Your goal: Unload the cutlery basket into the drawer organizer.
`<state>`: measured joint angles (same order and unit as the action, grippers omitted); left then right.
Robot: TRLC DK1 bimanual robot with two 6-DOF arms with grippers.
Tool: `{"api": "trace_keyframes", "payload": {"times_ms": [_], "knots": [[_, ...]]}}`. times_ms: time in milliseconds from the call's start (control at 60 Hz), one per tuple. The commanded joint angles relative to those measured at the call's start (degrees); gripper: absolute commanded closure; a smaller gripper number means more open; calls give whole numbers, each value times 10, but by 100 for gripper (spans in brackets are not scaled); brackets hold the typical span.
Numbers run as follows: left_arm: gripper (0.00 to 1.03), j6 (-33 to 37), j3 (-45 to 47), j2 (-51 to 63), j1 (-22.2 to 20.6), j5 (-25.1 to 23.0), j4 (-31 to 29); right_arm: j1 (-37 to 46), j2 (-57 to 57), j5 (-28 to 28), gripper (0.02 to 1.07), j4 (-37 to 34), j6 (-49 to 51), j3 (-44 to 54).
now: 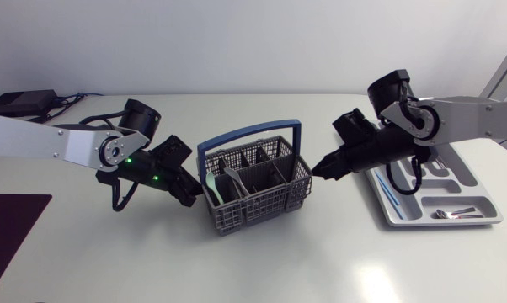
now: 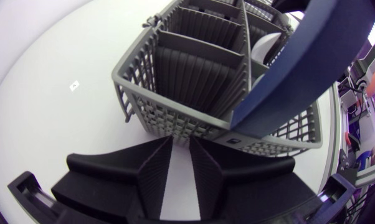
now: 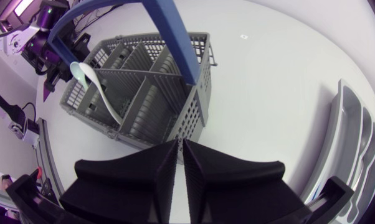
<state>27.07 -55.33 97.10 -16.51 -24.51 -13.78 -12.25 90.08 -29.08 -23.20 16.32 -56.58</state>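
My left tool (image 2: 181, 146) sits just short of one end wall of the cutlery basket (image 1: 262, 202), its fingers a narrow gap apart with nothing between them. My right tool (image 3: 180, 144) is near the opposite end, fingers drawn together to a thin slit, also empty.

There is one basket, standing upright mid-counter (image 1: 321, 261) between my two tools. It is grey plastic mesh, split by inner walls into several compartments, with a single blue arched handle (image 1: 249, 133) over the top. I can make out two pieces in it, both toward my left tool's end: a pale green spoon (image 1: 214, 181) and a silvery utensil (image 1: 233, 174) beside it.

Farther off, beyond my right tool, lies one light grey drawer organizer (image 1: 443, 223). It holds two thin blue pieces (image 1: 389, 194) and some silver cutlery (image 1: 456, 212) too small to count.
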Motion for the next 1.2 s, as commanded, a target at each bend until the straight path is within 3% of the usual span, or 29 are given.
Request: {"api": "trace_keyframes", "payload": {"times_ms": [0, 217, 417, 683, 817, 867, 1083, 1183], "knots": [[77, 4, -43, 20, -12, -23, 26, -9, -23, -31, 93, -7, 12, 33], [77, 3, -95, 65, -18, -23, 26, -9, -68, -28, 93, -9, 11, 82], [72, 8, -89, 54, 0, -22, 26, -6, -102, 13, 91, -7, 11, 98], [64, 88, -10, -101, 10, 1, 47, 18, -149, 36, 49, -6, 53, 120], [64, 122, 21, -169, -19, 34, 80, 29, -166, 36, 37, -6, 74, 137], [64, 164, 36, -198, -45, 50, 80, 33, -170, 36, 34, -6, 84, 145], [60, 284, 73, -226, -169, 177, 92, 47, -187, 32, 28, -5, 121, 174], [57, 329, 73, -207, -199, 218, 91, 57, -193, 27, 26, -5, 137, 186]]}}
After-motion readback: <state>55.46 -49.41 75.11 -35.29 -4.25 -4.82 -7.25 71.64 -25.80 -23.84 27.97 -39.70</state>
